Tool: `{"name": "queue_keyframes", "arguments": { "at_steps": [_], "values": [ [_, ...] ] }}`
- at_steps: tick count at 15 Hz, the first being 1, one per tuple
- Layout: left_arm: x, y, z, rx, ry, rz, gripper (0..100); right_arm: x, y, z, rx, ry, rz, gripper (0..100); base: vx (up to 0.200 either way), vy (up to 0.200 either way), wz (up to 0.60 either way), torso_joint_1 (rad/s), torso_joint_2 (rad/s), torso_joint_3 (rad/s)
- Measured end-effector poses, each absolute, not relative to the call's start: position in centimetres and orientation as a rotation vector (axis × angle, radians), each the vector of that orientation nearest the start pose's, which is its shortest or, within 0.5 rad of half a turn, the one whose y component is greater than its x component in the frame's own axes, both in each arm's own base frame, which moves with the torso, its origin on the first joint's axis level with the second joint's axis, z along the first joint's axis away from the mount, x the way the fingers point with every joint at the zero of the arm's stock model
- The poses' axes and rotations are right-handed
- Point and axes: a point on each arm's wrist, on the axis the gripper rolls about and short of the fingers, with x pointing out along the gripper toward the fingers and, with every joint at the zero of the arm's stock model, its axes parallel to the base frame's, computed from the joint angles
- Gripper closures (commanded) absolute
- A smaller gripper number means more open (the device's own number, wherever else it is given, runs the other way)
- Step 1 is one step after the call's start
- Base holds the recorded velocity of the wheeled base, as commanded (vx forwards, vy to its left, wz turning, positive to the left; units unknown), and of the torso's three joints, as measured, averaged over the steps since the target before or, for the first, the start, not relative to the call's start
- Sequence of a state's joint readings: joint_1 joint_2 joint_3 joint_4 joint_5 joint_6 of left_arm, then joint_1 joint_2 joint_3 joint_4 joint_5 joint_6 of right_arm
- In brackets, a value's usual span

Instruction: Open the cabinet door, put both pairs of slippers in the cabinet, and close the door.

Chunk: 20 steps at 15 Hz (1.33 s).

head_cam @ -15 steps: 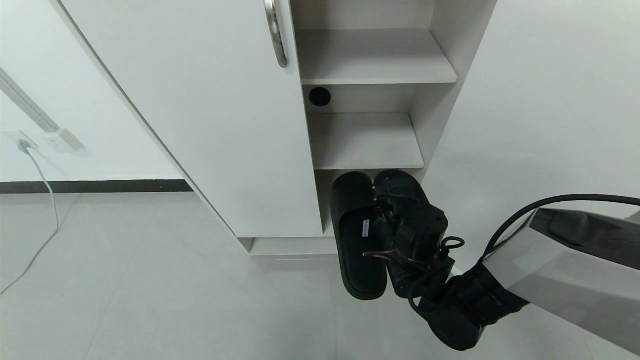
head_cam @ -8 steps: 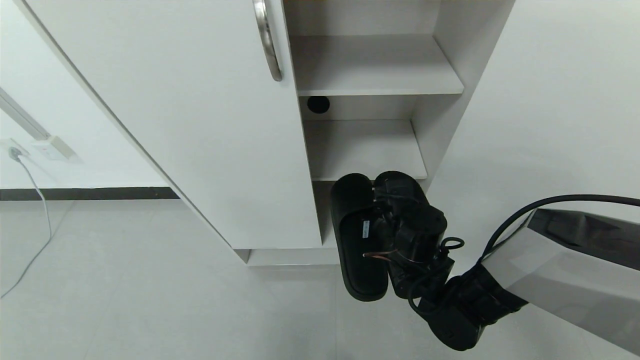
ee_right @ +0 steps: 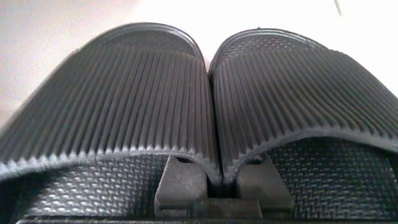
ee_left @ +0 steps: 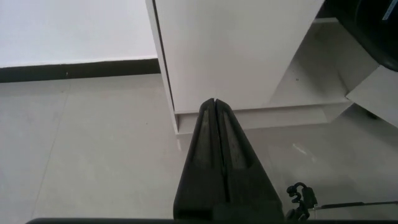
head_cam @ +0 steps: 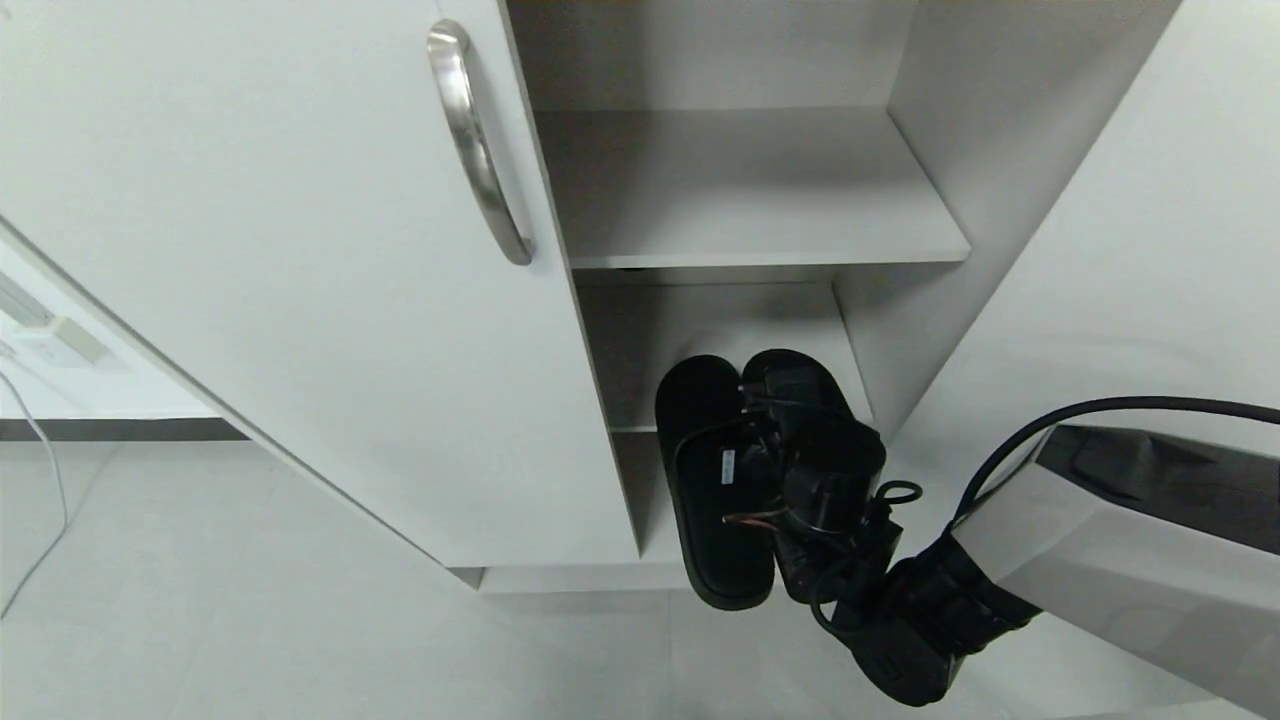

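Note:
A pair of black slippers (head_cam: 715,480) hangs side by side in front of the open white cabinet (head_cam: 1000,150), level with its lower shelf (head_cam: 700,350). My right gripper (head_cam: 765,470) is shut on the pair, pinching the two inner strap edges together. In the right wrist view both ribbed straps of the black slippers (ee_right: 149,106) meet above the fingers (ee_right: 180,186). The cabinet door (head_cam: 300,260) with its metal handle (head_cam: 478,150) stands closed on the left. My left gripper (ee_left: 214,109) is shut and empty, low above the floor near the cabinet's base.
The upper shelf (head_cam: 740,190) is bare. Grey tiled floor (head_cam: 250,620) spreads to the left of the door. A wall socket with a grey cable (head_cam: 40,480) sits at the far left by the dark skirting board. The cabinet's plinth (ee_left: 261,115) lies ahead of the left arm.
The head view has shifted closer to the cabinet, so door and shelves appear larger and lower. The right arm still holds the slippers, now further in toward the lower shelf opening.

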State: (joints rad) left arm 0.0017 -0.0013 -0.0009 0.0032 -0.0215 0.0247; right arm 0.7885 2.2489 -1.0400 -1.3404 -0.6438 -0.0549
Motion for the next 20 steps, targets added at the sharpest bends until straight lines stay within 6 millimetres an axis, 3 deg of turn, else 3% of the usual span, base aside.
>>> {"name": "queue_keyframes", "arguments": {
  "at_steps": [4,9,14,20],
  "values": [
    [-2.3,-0.1,7.5,0.025,0.000,-0.020,100,31.7,28.8,10.4,0.033,-0.105,0.122,100,0.000,0.000,0.00,0.000,0.00,0.000],
    [-2.3,0.0,7.5,0.023,0.001,-0.021,100,34.8,29.0,10.7,0.025,-0.091,0.079,100,0.000,0.000,0.00,0.000,0.00,0.000],
    [-2.3,0.0,7.5,0.021,0.000,-0.019,100,37.7,29.5,12.3,0.019,-0.080,0.048,100,0.000,0.000,0.00,0.000,0.00,0.000],
    [-2.3,0.0,7.6,0.022,0.000,-0.018,100,39.8,30.0,14.6,0.053,-0.082,0.030,100,0.000,0.000,0.00,0.000,0.00,0.000]
  ]
}}
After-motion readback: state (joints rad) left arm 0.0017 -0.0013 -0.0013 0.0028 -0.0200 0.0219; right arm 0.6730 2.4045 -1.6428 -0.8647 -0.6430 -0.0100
